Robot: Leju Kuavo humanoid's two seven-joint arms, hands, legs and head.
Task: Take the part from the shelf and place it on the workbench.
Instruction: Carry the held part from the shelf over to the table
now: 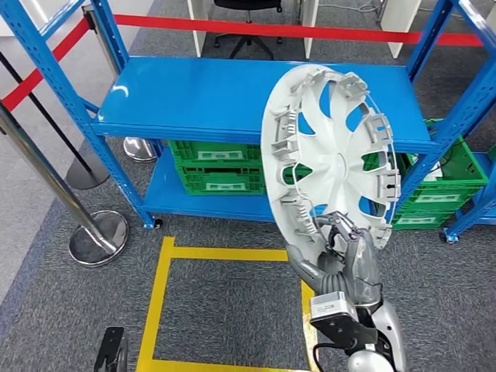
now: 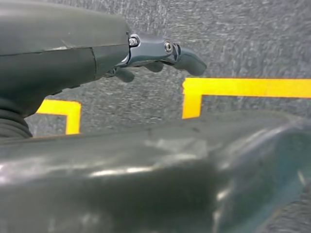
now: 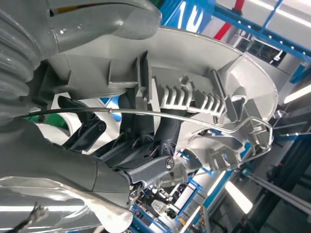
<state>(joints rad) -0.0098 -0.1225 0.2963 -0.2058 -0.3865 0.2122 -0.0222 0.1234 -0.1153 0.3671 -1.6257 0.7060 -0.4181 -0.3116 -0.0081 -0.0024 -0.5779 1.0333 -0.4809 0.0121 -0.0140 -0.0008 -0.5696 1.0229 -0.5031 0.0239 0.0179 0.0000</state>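
Gripping the white wheel cover (image 1: 330, 151) by its lower rim, right hand (image 1: 345, 260) beneath it.

The right hand (image 1: 345, 260) holds a white hubcap (image 1: 330, 151) upright.

The part (image 1: 331, 153) is a white plastic wheel cover, ribbed back face toward the camera, held upright by its lower rim above the right hand (image 1: 345, 260), whose fingers grip it.
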